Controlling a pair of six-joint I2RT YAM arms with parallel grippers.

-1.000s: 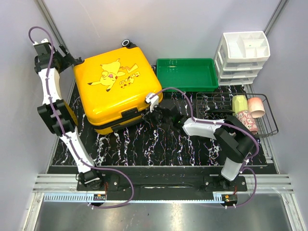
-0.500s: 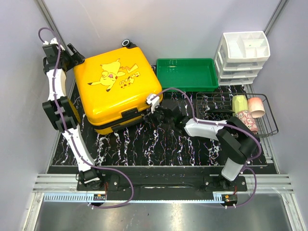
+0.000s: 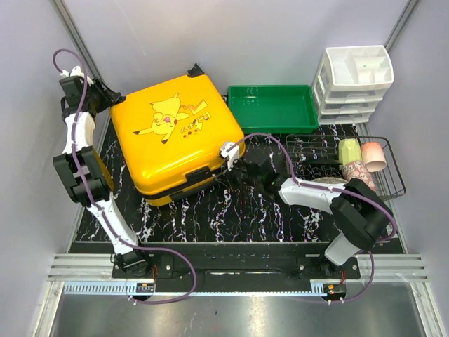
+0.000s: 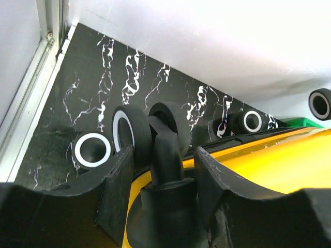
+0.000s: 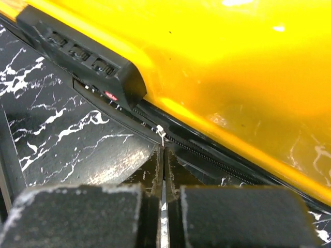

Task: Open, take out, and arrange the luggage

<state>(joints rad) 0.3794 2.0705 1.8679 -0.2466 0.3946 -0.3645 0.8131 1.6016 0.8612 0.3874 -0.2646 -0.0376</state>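
Right wrist view: the right gripper (image 5: 163, 155), pressed together at the black zipper seam (image 5: 217, 157) of the closed bright yellow hard-shell Pikachu suitcase (image 3: 175, 133) lying far left on the black marbled mat (image 3: 231, 210), may slip off if it skids, as the left gripper (image 4: 164, 170) merely straddles a black caster stem (image 4: 168, 147), clamped or not I cannot tell

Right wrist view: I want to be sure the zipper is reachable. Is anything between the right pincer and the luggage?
Nothing visible. The right pincer, shut, sits right at the zipper seam of the luggage; only marbled mat lies beside it.
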